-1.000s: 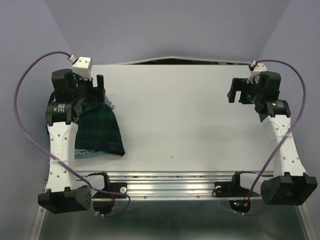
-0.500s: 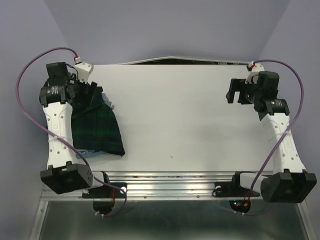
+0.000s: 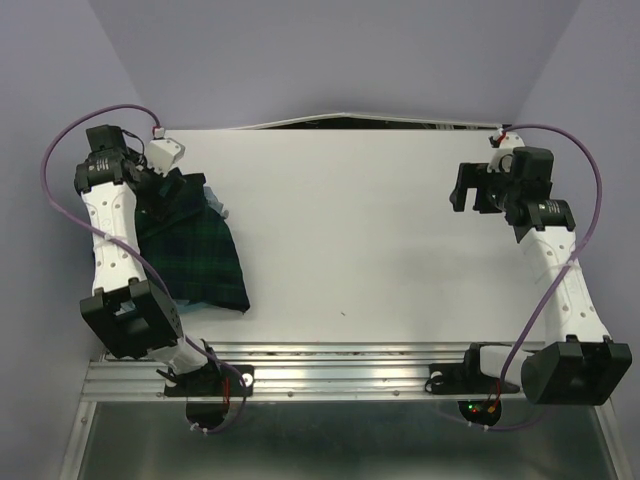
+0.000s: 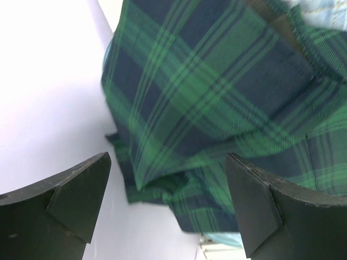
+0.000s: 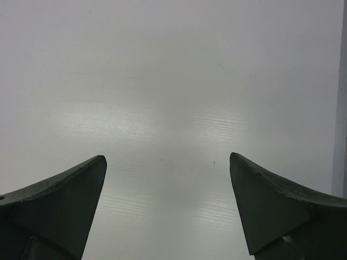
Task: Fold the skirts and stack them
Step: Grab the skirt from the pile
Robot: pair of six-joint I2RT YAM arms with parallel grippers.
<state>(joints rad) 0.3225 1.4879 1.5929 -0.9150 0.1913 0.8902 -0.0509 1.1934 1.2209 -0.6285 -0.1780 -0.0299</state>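
A dark green-and-navy tartan skirt [image 3: 200,262] lies folded at the left side of the white table [image 3: 350,230]. It covers about half of the left wrist view [image 4: 217,103]. A pale grey-blue skirt [image 3: 190,308] lies under it, showing at the near edge and at the far corner. My left gripper [image 3: 175,195] is open and empty above the far end of the tartan skirt, its fingers [image 4: 70,189] apart. My right gripper [image 3: 465,185] is open and empty over bare table at the right, its fingers [image 5: 59,200] wide apart.
The table's far edge [image 3: 350,122] meets the wall. A metal rail [image 3: 330,370] runs along the near edge with the arm bases. Purple cables [image 3: 50,190] loop beside each arm.
My left arm has swung back and to the left, its gripper drawing toward the far left corner over the tartan skirt. The right arm has barely moved.
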